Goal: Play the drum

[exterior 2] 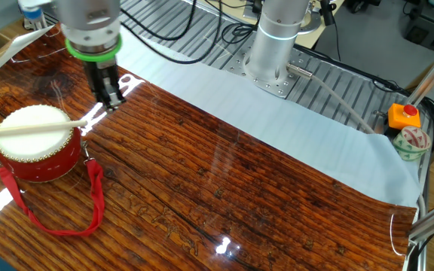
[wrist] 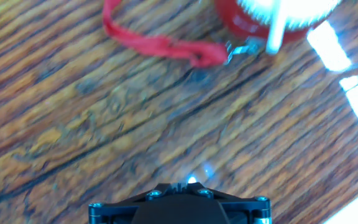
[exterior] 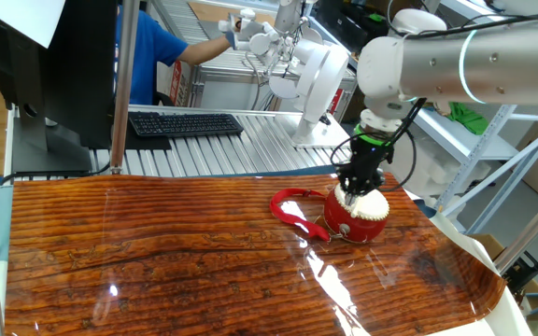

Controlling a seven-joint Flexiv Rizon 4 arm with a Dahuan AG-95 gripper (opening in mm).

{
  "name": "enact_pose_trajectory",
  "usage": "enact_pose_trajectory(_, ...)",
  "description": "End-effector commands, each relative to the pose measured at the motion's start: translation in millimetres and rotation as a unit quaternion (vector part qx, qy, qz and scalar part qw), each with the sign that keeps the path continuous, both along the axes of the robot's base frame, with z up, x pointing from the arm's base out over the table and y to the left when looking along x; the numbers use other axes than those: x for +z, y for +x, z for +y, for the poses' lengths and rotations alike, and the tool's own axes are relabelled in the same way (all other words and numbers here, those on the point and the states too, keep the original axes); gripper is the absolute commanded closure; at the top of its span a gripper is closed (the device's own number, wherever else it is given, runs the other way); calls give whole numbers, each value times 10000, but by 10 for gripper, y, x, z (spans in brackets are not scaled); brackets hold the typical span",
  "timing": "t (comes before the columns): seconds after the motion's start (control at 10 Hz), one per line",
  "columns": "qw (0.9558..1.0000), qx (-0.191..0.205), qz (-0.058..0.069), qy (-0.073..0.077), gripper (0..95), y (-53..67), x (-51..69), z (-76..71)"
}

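The drum [exterior 2: 40, 154] is small and red with a cream-white head and stands on the wooden table. A pale drumstick [exterior 2: 25, 129] lies across its head. Its red ribbon strap [exterior 2: 74, 214] trails on the wood. My gripper [exterior 2: 114, 102] hangs just beside and above the drum's rim, its dark fingers close together with nothing between them. In one fixed view the gripper [exterior: 356, 185] stands right over the drum [exterior: 353, 219], with the ribbon [exterior: 292, 213] to the left. The hand view is blurred; it shows the drum's edge [wrist: 241, 22], the stick's free end [wrist: 271, 37] and the ribbon [wrist: 154, 43], with my closed fingertips at the bottom edge.
The glossy wooden tabletop [exterior: 157, 252] has a pale sheet [exterior 2: 292, 139] along its back edge. The robot base [exterior 2: 273, 53] stands behind it on a roller bed. A keyboard [exterior: 185, 123] and a person [exterior: 152, 56] are beyond the table. A small bowl [exterior 2: 411, 143] sits at the right.
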State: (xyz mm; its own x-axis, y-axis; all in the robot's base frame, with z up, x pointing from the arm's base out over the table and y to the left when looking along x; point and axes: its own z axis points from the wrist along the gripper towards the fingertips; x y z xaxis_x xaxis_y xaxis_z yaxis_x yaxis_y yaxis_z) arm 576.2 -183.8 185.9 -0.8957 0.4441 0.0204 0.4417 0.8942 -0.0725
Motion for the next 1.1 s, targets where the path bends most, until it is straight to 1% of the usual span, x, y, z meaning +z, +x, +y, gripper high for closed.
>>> enact_pose_trajectory(0.1, 9999, -111, -41, -32, 950, -5, -109, -73)
enact_pose_trajectory(0.3, 9999, -49, -111, -23, 950, -20, -206, -123)
enact_pose_trajectory(0.4, 9999, -8, -117, -7, 950, -12, -263, -131)
enact_pose_trajectory(0.5, 9999, 18, -113, 12, 950, -6, -279, -129)
enact_pose_trajectory(0.6, 9998, 43, -79, 190, 950, -5, -282, -128)
enact_pose_trajectory(0.7, 9996, 37, -77, 284, 950, -5, -282, -128)
enact_pose_trajectory(0.8, 9995, -15, -77, 294, 950, -10, -270, -131)
enact_pose_trajectory(1.1, 9995, -76, -44, 301, 950, -11, -286, -116)
